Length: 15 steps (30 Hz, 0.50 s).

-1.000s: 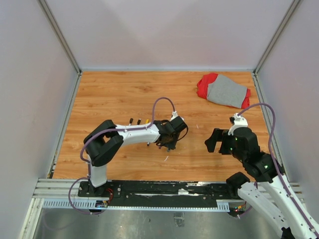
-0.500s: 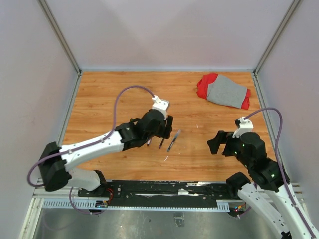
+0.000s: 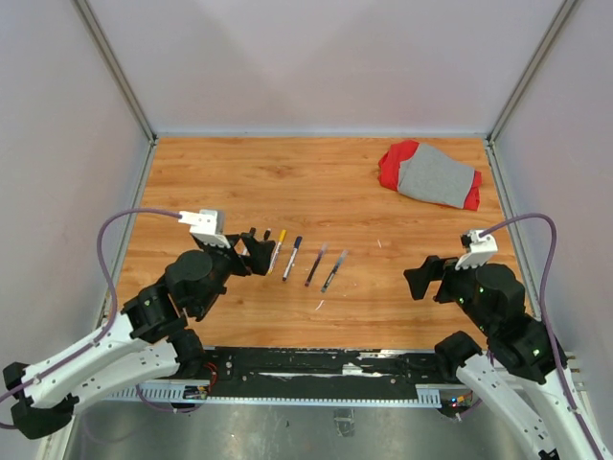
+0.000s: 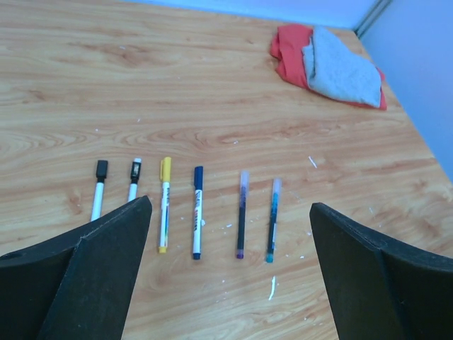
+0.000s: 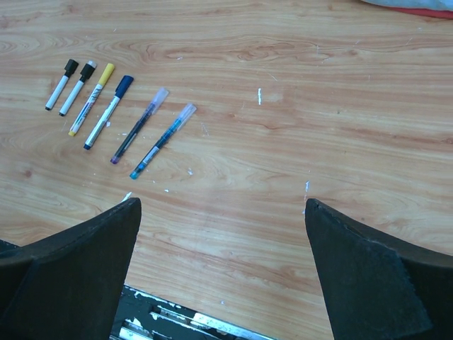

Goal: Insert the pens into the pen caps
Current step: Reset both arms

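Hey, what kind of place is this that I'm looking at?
Most likely a robotics lab test cell: a wooden tabletop boxed in by plain pale walls, two robot arms bolted to a metal rail at its near edge, and a row of pens laid out.

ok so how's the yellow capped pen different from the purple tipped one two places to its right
Cap: the yellow-capped pen has an opaque yellow cap, while the purple-tipped pen has a clear, see-through one.
Barrel: the yellow-capped pen's is white with print. The purple-tipped pen's is dark and looks slimmer.
Shared: both lie flat on the table, capped and nearly parallel, with their caps toward its far side.
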Motion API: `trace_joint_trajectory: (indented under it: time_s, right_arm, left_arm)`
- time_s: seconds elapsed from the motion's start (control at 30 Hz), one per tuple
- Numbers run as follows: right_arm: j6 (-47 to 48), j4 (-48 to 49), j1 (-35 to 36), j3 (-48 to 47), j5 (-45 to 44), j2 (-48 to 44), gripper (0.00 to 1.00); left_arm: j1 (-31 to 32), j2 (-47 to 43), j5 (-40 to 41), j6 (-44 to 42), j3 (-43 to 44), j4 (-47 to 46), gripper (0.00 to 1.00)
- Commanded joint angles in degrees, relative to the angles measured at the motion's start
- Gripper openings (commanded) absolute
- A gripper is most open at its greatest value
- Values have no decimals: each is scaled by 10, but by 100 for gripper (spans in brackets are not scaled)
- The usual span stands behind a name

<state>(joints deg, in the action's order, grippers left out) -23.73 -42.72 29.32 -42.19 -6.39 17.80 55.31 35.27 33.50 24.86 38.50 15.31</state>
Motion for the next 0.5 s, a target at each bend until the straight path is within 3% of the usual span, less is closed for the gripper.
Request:
trace_joint_trajectory:
  time_s: [0.0, 0.3, 0.47]
  right_arm:
    - [14, 4, -7, -6, -20, -11, 98]
    - [14, 6, -7, -2, -11, -10, 98]
    - [18, 8, -7, -2, -4, -2, 99]
  left_arm:
    - [-2, -60, 47, 14, -23, 48, 100]
    - [-2, -76, 97, 63, 0, 130, 100]
    - [-2, -70, 91, 43, 11, 136, 100]
